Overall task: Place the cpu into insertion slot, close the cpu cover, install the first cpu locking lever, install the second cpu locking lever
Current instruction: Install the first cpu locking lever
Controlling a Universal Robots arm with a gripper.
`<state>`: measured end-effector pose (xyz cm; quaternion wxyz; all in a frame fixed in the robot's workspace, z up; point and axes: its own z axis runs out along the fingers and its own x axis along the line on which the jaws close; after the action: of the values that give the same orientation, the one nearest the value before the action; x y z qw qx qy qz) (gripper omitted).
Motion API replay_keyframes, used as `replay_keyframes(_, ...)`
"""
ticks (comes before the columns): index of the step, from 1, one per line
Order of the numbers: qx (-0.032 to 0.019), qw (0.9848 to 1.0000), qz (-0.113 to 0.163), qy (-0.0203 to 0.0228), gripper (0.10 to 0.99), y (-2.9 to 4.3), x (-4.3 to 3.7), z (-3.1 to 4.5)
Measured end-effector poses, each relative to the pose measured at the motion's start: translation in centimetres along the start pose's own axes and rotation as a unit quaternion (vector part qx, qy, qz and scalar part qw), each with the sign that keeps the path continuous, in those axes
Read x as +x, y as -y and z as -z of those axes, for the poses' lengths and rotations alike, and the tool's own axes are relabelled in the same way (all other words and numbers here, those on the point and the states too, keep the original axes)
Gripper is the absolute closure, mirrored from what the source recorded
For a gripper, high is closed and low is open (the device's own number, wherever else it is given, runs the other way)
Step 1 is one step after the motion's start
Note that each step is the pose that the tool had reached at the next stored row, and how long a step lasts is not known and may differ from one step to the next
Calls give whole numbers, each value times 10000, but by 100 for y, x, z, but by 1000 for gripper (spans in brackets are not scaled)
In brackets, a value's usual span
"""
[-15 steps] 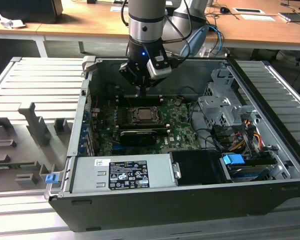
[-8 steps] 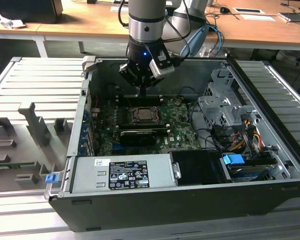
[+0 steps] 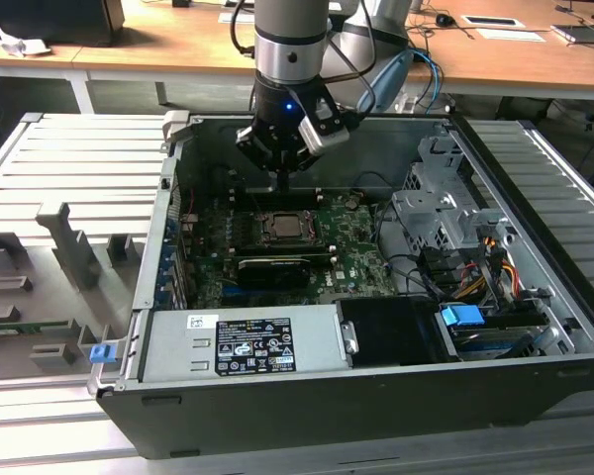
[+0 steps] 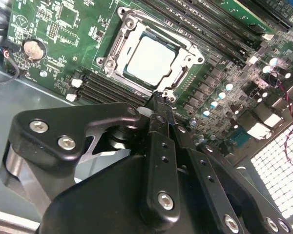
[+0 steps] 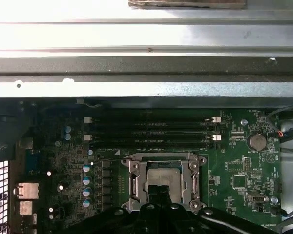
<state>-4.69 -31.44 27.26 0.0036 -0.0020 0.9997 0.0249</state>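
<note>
In the exterior view the shut, empty pincer (image 3: 282, 183) hangs at twelve o'clock of the light, fragile cpu (image 3: 287, 228), probably best gripped edgewise.

Open case (image 3: 376, 406) on slatted table (image 3: 69, 158). Green motherboard (image 3: 354, 242) inside. Labelled power supply (image 3: 178, 346) along near edge. Coin battery (image 5: 257, 142) near memory slots (image 5: 151, 131). Wooden desk (image 3: 178, 45) behind.

Exterior view's giving you the whole computer case (image 3: 277, 421) from above; both wrist views are sitting close over the cpu (image 4: 150, 57) (image 5: 164, 176).
</note>
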Motion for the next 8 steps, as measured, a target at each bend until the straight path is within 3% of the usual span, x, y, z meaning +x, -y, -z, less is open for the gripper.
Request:
replay_keyframes(4,-6,9997,242,-10,980,1,17,-2)
replay_keyframes(6,-9,9997,251,-10,980,1,63,0)
replay_keyframes(8,-29,9997,261,-9,980,0,170,-4)
